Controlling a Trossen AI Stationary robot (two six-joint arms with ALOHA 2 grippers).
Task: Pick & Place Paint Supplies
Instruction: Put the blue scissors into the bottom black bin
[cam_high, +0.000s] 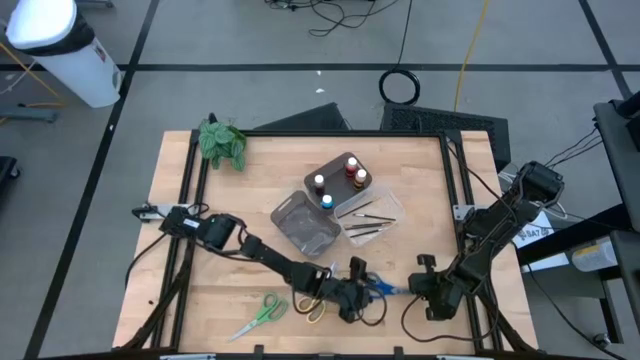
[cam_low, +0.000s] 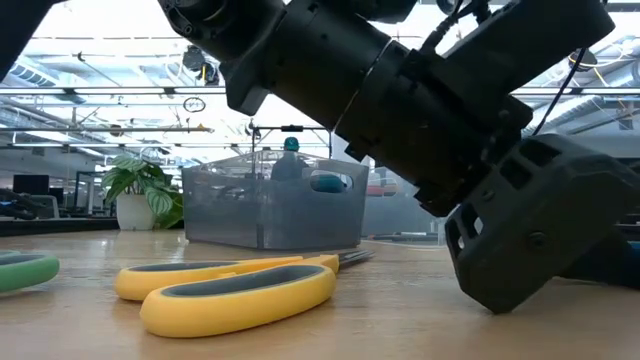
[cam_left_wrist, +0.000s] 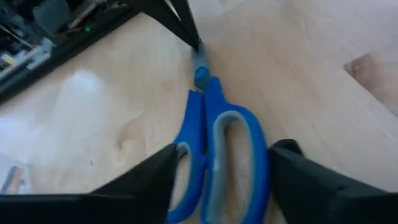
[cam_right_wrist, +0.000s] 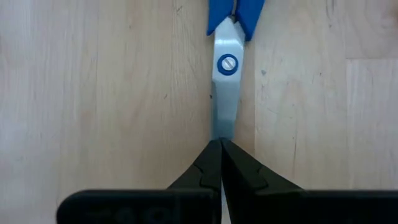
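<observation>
On table (cam_high: 420, 170), three scissors (cam_high: 258, 313), four paint bottles (cam_high: 338, 181), three trays (cam_high: 306, 226)

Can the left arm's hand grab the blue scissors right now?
Probably yes. The left hand already has its fingers on both sides of the blue scissors' handles, with nothing between. The right hand pinches the blade tip.

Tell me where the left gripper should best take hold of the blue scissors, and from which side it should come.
Probably at the handles. The blue scissors lie flat and closed on the table, and the right gripper is shut on the blade tip, so only the handle end is free. The left gripper is best coming from above, one finger outside each loop, then squeezing both loops together.
</observation>
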